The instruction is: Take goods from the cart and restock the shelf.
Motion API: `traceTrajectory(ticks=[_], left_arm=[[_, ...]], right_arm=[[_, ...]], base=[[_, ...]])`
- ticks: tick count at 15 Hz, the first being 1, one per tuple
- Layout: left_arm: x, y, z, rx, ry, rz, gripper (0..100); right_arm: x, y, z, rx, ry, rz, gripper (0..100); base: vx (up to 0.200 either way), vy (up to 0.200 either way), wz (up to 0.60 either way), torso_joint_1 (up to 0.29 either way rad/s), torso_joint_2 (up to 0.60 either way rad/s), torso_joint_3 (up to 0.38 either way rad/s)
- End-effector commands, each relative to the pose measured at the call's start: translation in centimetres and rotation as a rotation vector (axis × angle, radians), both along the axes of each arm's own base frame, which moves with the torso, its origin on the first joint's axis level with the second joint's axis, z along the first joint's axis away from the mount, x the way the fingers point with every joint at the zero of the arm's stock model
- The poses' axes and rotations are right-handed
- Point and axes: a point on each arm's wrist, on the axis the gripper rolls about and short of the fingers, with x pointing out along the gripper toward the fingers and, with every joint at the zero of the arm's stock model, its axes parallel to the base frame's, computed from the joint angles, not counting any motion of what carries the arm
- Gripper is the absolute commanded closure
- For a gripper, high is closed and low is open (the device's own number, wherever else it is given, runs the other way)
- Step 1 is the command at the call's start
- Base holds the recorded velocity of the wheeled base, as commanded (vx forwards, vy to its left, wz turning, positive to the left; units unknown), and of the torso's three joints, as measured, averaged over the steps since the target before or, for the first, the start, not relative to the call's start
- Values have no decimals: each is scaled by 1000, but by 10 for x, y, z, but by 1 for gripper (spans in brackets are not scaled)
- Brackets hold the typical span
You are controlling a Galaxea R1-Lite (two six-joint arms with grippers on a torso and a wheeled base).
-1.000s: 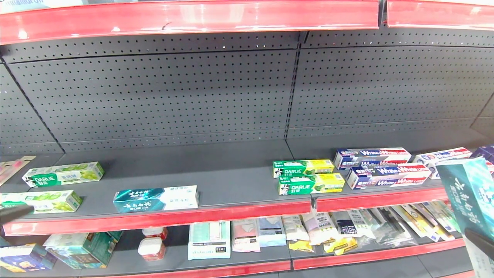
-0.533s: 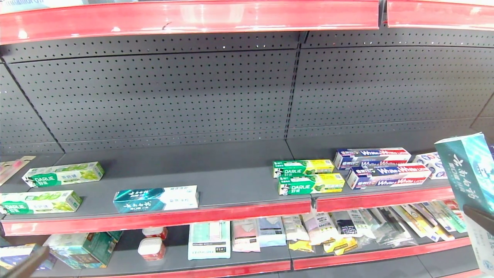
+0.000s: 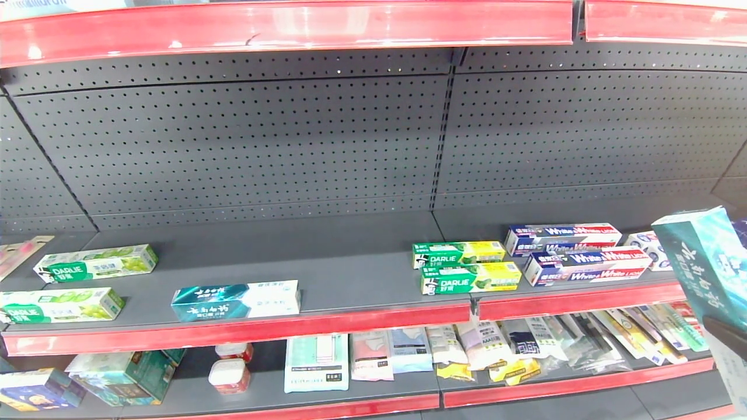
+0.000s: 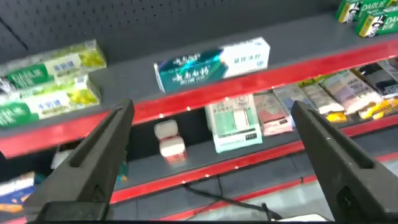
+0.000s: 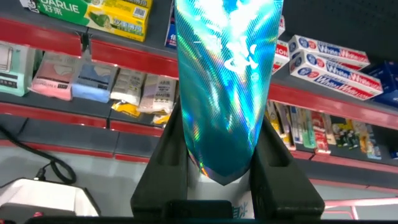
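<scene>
Right, your right pincer [image 5: 222, 118] is pinching the teal toothpaste box [image 5: 227, 87]. One dark finger [image 5: 166, 168] presses each long side, and the near end of the box sits deep between them. The rest of the box sticks out past the fingertips toward the shelf.

Over in the head view, that same box [image 3: 703, 268] stands at the right edge of the frame, just below the middle. It is tilted, with its top corner leaning left. It covers the right end of the red front strip of the shelf [image 3: 327, 262], and the right pincer [image 3: 726, 341] shows as a dark bar across its lower part. Just left of it lie the blue, white and red boxes [image 3: 586, 263], flat on the shelf board. How near the held box is to them in depth, you cannot tell.

Now your left pincer [image 4: 212, 107]: its fingers are spread wide and there is nothing between them. It hangs in front of the shelf, and through the gap you see a matching teal box [image 4: 211, 62] lying flat near the front strip. In the head view that box [image 3: 236, 300] sits left of centre. Two green boxes [image 3: 96, 262] lie farther left and two green-and-yellow boxes [image 3: 470, 277] right of centre. A wide bare stretch of board runs behind the matching box.
</scene>
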Motion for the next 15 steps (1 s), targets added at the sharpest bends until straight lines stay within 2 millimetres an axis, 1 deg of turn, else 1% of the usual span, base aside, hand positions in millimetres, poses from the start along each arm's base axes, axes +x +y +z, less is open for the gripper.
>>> traceTrajectory(ticks=[1, 4, 8, 15], left_arm=[[-17, 1, -20, -8, -63, 5, 0], [-23, 2, -30, -24, -67, 23, 0], [-21, 1, -35, -22, -50, 23, 0], [-21, 1, -35, -26, -48, 17, 0]], right_arm=[[-6, 0, 4, 0, -39, 2, 100], [-13, 0, 3, 6, -59, -3, 100], [-14, 0, 3, 15, -64, -6, 100], [-12, 0, 4, 28, -63, -10, 100]], base=[[0, 0, 0, 0, 0, 0], [0, 0, 0, 0, 0, 0], [0, 0, 0, 0, 0, 0], [0, 0, 600, 4, 2, 1]])
